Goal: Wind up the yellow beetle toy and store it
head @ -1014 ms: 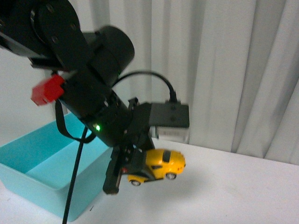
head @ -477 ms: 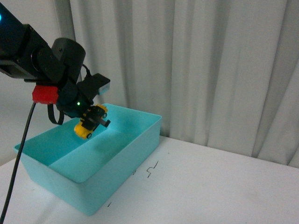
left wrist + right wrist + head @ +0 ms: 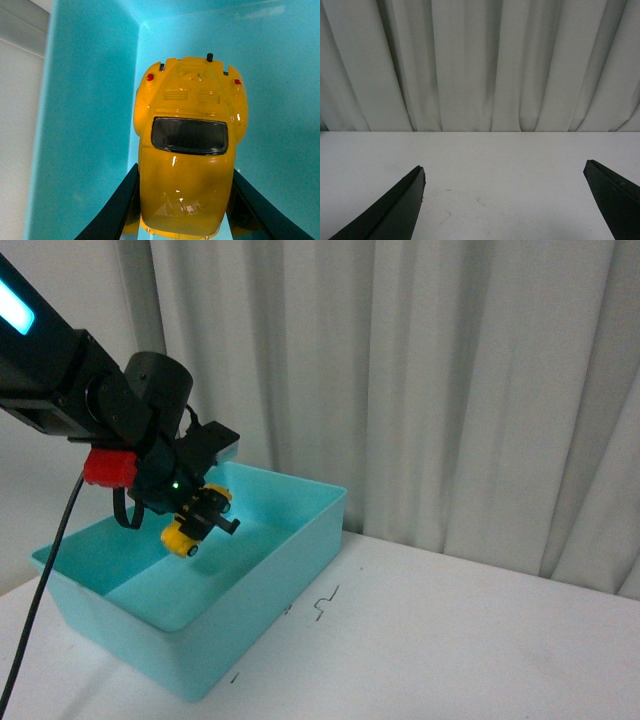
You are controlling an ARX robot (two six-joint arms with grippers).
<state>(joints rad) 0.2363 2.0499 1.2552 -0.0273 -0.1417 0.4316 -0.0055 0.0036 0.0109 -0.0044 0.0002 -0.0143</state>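
My left gripper is shut on the yellow beetle toy, a glossy yellow car with dark windows. It holds the toy tilted, nose down, over the inside of the turquoise bin, a little above the bin's floor. In the left wrist view the beetle toy sits between both black fingers, with the bin's corner behind it. My right gripper is open and empty above the white table; it does not show in the front view.
The bin stands at the table's left. A white pleated curtain hangs behind the table. Small dark marks lie on the white tabletop beside the bin. A black cable hangs from the left arm.
The left arm has swung from close to the camera out over the bin with the toy in its grip, then lowered it slightly into the bin.
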